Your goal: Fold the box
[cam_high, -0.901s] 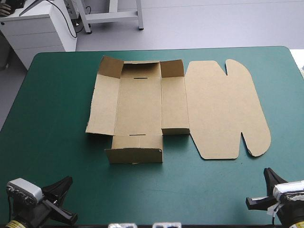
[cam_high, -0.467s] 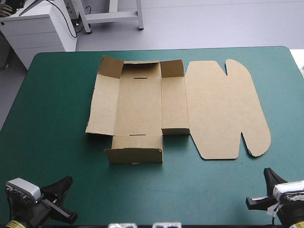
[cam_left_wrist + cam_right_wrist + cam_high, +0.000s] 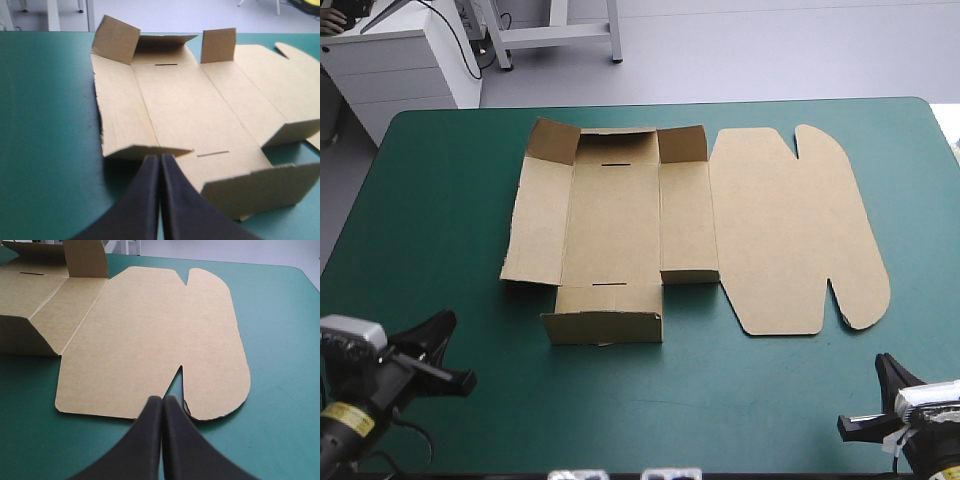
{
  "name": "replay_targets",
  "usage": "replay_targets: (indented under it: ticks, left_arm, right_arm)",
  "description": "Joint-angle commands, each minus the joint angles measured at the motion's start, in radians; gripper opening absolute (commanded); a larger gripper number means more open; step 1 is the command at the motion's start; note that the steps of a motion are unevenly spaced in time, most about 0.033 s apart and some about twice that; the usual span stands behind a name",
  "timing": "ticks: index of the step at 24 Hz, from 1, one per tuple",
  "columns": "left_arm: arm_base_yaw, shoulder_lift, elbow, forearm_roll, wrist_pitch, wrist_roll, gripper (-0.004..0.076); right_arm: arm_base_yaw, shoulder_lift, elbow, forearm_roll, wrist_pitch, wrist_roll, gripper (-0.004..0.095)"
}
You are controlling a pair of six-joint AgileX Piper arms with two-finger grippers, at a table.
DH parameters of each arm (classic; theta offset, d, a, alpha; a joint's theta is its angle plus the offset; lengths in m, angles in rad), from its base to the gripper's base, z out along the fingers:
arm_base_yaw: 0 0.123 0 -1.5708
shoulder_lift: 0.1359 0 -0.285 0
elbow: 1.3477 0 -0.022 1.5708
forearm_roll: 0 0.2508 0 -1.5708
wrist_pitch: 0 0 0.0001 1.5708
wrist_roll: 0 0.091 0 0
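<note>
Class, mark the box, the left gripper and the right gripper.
box (image 3: 620,215): high view, on its middle floor panel.
left gripper (image 3: 160,159): left wrist view, between its shut fingertips.
right gripper (image 3: 162,400): right wrist view, between its shut fingertips.

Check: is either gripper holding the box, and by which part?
Nothing is held. The left gripper and the right gripper are both shut on nothing, each apart from the box.

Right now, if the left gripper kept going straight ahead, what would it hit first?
Probably the box: the left gripper, fingers shut, points at its near edge, by a raised flap. Height is hard to judge.
</note>
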Motion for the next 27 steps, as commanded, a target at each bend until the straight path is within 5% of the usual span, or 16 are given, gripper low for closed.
replay_targets:
  ticks: [1,12,15,17,21,27]
  left_arm:
    - [-0.004,0.202,-0.157,0.095,-0.089,-0.013,-0.0008]
    - [0.028,0.8,-0.595,0.06,0.018,0.131,0.0015]
    - [0.266,0.923,-0.696,-0.5,0.1,0.577,0.0015]
    - [0.475,1.0,-0.73,-0.801,0.267,0.753,0.0015]
    - [0.705,1.12,-0.741,-0.891,0.462,0.764,0.0015]
    - [0.757,1.269,-0.741,-0.972,0.504,0.756,0.0014]
  right_arm:
    - [-0.006,-0.024,-0.026,0.007,-0.073,-0.004,-0.002]
    - [-0.006,-0.024,-0.026,0.007,-0.073,-0.004,-0.002]
    - [-0.006,-0.024,-0.026,0.007,-0.073,-0.004,-0.002]
    - [-0.006,-0.024,-0.026,0.007,-0.073,-0.004,-0.002]
    - [-0.006,-0.024,-0.026,0.007,-0.073,-0.004,-0.002]
    - [-0.006,-0.024,-0.026,0.007,-0.073,-0.004,-0.002]
